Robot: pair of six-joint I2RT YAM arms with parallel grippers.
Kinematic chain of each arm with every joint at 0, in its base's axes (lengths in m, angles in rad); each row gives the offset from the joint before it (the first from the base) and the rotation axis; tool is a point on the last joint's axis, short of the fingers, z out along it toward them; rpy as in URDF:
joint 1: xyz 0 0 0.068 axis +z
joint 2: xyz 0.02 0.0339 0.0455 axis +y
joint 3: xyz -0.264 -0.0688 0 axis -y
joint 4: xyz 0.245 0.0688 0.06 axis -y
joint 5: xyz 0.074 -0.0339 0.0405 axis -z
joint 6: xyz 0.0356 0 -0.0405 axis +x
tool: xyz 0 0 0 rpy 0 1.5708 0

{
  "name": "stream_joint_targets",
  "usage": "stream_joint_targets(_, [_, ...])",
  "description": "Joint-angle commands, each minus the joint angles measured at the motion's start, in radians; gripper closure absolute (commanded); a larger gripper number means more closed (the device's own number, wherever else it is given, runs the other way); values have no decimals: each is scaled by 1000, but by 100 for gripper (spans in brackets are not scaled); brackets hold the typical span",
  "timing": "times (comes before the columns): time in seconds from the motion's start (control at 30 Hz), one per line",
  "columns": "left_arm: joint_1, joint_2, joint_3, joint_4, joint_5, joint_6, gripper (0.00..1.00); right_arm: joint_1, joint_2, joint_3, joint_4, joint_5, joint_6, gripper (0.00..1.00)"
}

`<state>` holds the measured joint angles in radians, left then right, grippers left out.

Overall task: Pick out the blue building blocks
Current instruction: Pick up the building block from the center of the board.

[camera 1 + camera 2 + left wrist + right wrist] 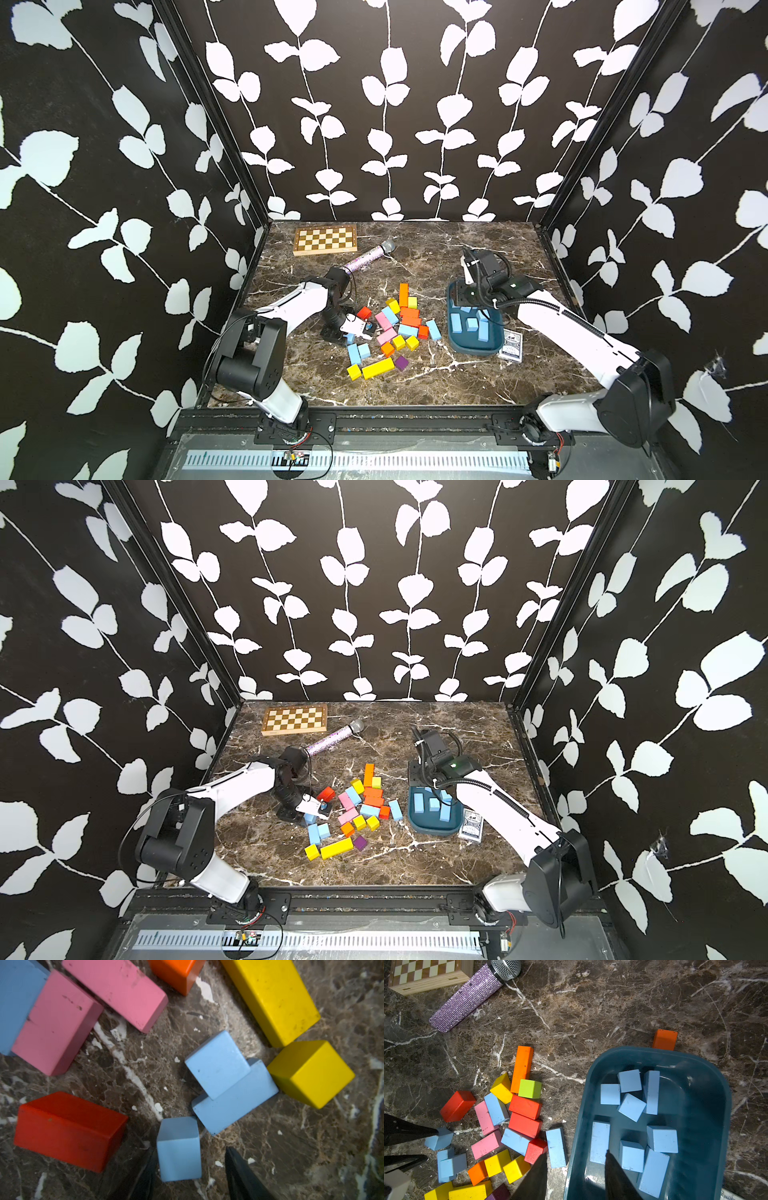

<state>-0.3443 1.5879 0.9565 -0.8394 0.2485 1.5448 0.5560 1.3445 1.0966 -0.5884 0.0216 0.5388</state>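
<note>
Left claw open, jaws straddling small light-blue cube on brown marble desk — gap shows on one side. Light-blue bar near cube. Right claw open, empty, above rim of dark teal plastic tray — several light-blue blocks inside. Pile of pink, yellow, orange, red blocks between claws, more blue mixed in.

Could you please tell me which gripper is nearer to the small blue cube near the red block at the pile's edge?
Left. The left gripper has its open jaws on either side of the small blue cube; the right gripper hovers over the teal tray, well away.
</note>
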Motion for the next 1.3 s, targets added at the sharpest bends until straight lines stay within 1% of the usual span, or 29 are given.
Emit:
stream_joint_targets(0.0, [0,1,-20,20,3,1,52,5,-25,-11,15,24,10,56])
stream_joint_targets(0.2, [-1,-12,-18,-6,16,3,63,6,-27,-10,13,24,7,56])
stream_joint_targets(0.37, [0,-39,-2,-44,41,6,69,5,-25,-10,17,19,6,57])
stream_joint_targets(0.43, [-1,-52,3,-61,53,6,72,6,-25,-7,19,17,7,57])
stream_joint_targets(0.53, [0,-66,22,-99,69,-1,75,5,-26,-6,23,15,6,57])
stream_joint_targets(0.83, [-1,-103,89,-206,131,-38,79,5,-53,-15,72,-12,1,57])
stream_joint_targets(1.03, [-1,-101,179,-282,225,-88,80,5,-80,-35,116,-28,2,57])
stream_joint_targets(1.27, [-10,-91,292,-304,295,-154,81,4,-91,-37,150,-73,4,57])
